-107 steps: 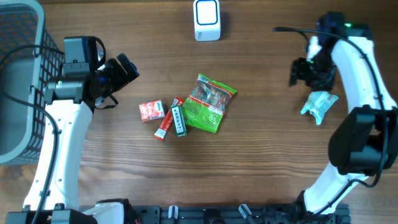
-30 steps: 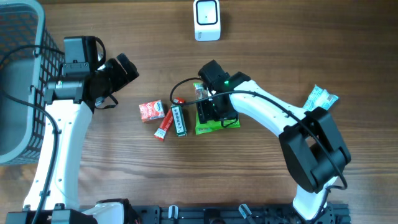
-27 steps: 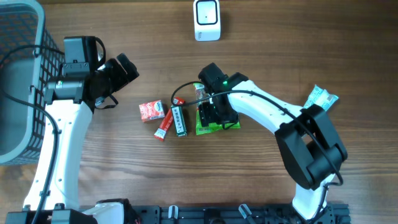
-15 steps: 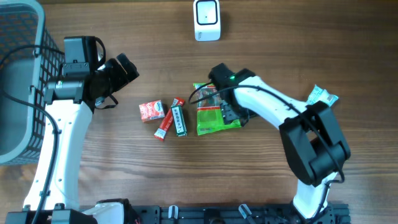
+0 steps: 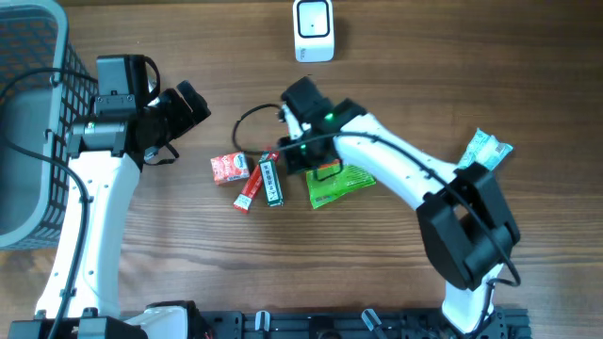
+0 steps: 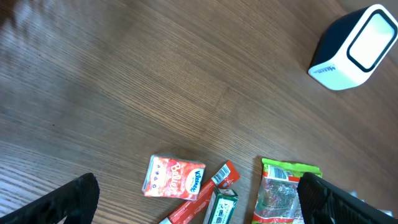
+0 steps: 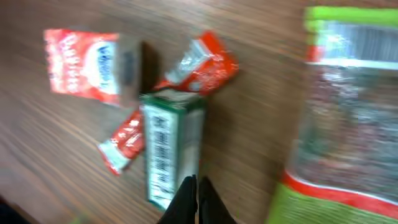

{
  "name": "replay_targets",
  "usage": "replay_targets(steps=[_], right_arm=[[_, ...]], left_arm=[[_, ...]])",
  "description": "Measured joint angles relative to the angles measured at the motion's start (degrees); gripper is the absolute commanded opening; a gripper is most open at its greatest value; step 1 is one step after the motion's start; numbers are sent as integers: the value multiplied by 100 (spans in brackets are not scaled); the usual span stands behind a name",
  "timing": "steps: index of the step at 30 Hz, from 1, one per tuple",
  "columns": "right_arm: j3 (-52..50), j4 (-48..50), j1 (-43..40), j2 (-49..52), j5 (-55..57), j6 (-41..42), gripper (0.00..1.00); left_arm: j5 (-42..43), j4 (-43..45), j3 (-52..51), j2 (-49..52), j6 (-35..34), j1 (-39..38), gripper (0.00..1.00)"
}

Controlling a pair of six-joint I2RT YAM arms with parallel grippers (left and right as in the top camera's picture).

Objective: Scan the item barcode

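- Pouch (image 5: 341, 182): lies just right of the green box (image 7: 171, 149); a loose grab there could catch the box's edge instead.
- Green box: probably not the item to scan. It lies flat, touching the red stick (image 7: 199, 65), printed face up; too blurred to find a barcode.
- Right gripper (image 7: 194, 183): fingers pressed together and empty above the box; lowered like this, it would shove the box.
- Left gripper (image 5: 186, 105): spread wide, holding nothing.

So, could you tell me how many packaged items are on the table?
5: red box, red sachet, green box and green bag mid-table; teal packet far right. The arm may hide more.
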Motion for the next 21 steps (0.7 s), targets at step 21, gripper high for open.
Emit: replay_targets(steps=[21], right_arm=[[-667, -404, -214, 94, 728, 1790, 4]], left_arm=[[0, 0, 0, 0, 0, 0, 100]])
